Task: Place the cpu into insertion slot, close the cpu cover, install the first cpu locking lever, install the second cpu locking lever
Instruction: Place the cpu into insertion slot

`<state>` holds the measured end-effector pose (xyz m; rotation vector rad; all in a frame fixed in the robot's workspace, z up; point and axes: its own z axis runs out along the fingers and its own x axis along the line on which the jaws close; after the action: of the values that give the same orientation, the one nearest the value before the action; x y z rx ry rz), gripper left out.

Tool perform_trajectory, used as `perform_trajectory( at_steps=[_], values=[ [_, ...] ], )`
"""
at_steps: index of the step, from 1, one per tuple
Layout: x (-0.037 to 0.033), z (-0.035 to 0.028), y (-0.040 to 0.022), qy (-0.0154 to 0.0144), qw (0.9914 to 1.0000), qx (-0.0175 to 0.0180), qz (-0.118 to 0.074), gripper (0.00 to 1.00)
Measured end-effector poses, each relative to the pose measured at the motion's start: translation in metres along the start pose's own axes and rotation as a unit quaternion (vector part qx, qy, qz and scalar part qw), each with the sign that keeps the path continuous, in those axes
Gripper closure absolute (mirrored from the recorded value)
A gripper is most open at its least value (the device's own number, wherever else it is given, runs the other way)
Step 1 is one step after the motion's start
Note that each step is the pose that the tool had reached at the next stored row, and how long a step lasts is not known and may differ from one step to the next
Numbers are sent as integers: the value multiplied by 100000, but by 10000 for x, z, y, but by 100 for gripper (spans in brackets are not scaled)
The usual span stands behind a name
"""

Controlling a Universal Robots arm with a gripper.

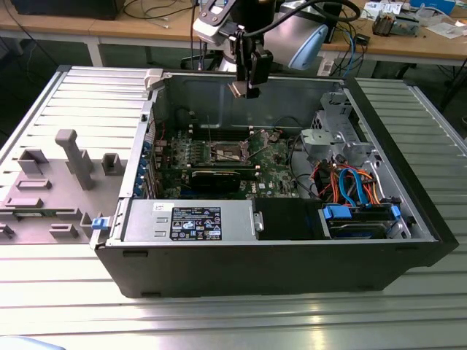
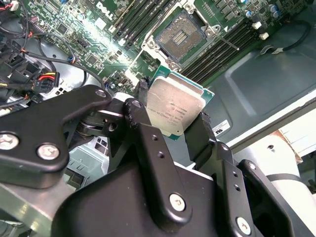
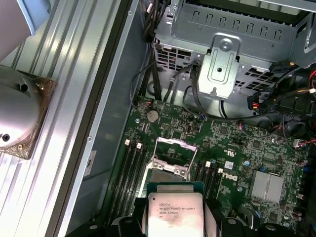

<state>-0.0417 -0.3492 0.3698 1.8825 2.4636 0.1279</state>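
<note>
Within the hand [image 2: 172,107], the cpu [image 2: 177,101]

The cpu [image 2: 175,106] has a silver-grey top and a green rim; the circuit board [image 3: 237,143] is green; the cables [image 1: 355,184] are orange and blue.

In the first wrist view the cpu [image 3: 174,210] is cut off by the picture's edge, the gripper [image 3: 174,223] covers its two sides, and it hides the near part of the slot [image 3: 169,165]. In the second wrist view the gripper hides part of two sides of the cpu. In the exterior view the slot is too small to make out in detail, and the arm [image 1: 252,14] is cut off at the picture's edge.
</note>
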Motion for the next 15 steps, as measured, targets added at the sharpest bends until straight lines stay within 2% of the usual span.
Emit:
perform_trajectory(
  at_steps=[7,15],
  values=[
    [1,0,-2,-234,99965,-50,2623,45],
    [1,0,-2,-246,99962,-54,2749,45]
  ],
)
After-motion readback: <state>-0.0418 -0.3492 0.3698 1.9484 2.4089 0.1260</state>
